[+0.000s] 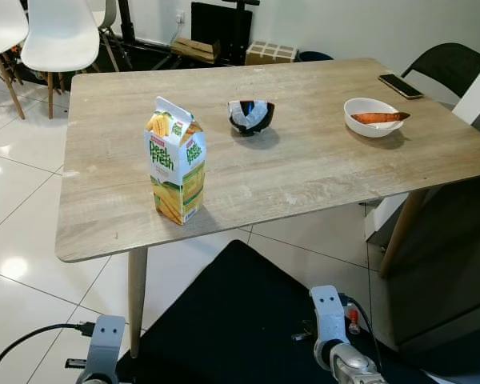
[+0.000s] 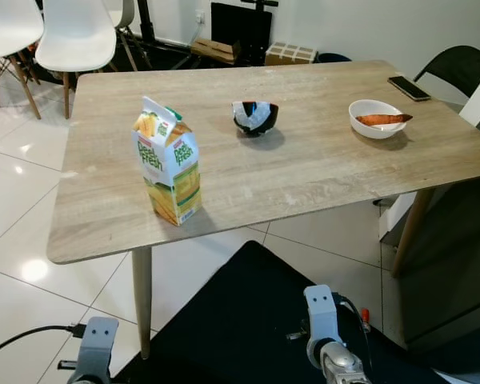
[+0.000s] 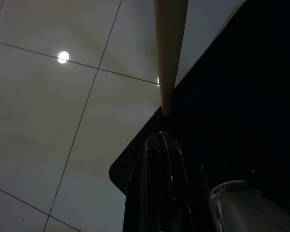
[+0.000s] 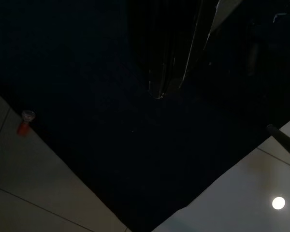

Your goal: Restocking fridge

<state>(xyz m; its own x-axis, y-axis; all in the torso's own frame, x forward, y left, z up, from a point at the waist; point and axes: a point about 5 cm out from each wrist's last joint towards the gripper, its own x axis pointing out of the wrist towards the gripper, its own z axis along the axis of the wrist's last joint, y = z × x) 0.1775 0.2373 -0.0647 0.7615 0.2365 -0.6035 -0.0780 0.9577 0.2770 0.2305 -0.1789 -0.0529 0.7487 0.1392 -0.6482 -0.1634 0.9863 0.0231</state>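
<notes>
A: Where is the juice carton (image 1: 177, 160)?
B: Upright near the wooden table's (image 1: 304, 172) front edge, untouched.
A: The grippers?
B: Both hang low; the left gripper (image 3: 160, 145) looks pressed together, the right gripper (image 4: 168, 77) I cannot tell. Restocking seems unstarted

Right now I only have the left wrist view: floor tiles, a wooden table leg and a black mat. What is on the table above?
Observer: A juice carton stands upright near the front edge of the table, towards its left end.
Operator: Anything else up there?
Observer: A black bowl sits behind the carton and apart from it. A white bowl with an orange-brown piece of food is farther right.
Operator: Where are the arms?
Observer: Both hang low, below the table edge. The left gripper is at the edge of the black mat and the right gripper is over the mat.
</notes>
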